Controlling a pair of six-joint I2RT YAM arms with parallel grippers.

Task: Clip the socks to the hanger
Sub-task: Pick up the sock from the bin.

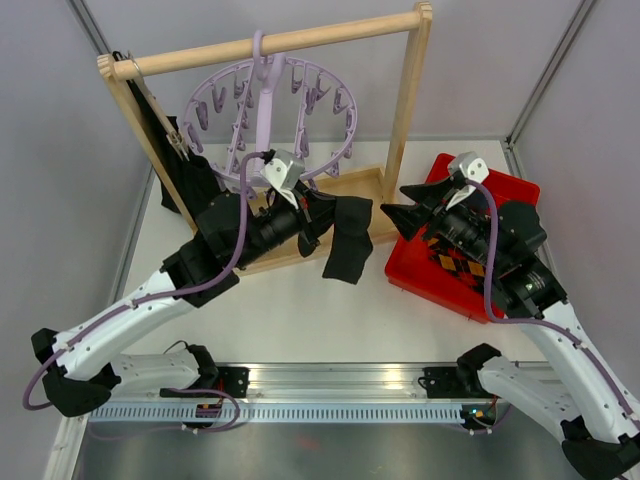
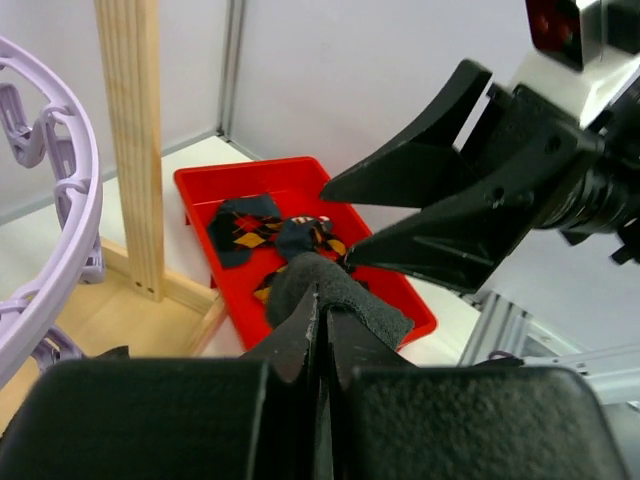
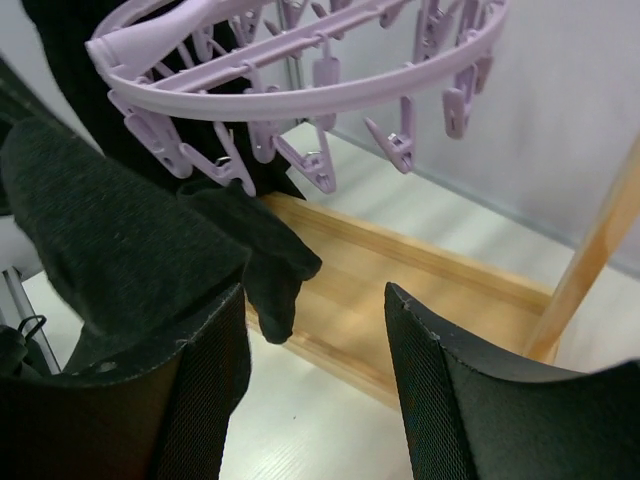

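My left gripper (image 2: 320, 312) is pinched shut on a plain black sock (image 1: 350, 240); the sock hangs off the table, just on the near side of the lilac clip hanger (image 1: 263, 110); the hanger dangles by its hook from the wooden rail frame (image 1: 270, 45); I judge the sock is held high so its edge can meet a clip; my right gripper (image 2: 342, 224), fingers spread wide and empty, points left at the sock, near but not touching, probably ready to steady it or squeeze a clip open; argyle socks (image 2: 245, 225) lie in the red tray (image 1: 500, 185) at right.
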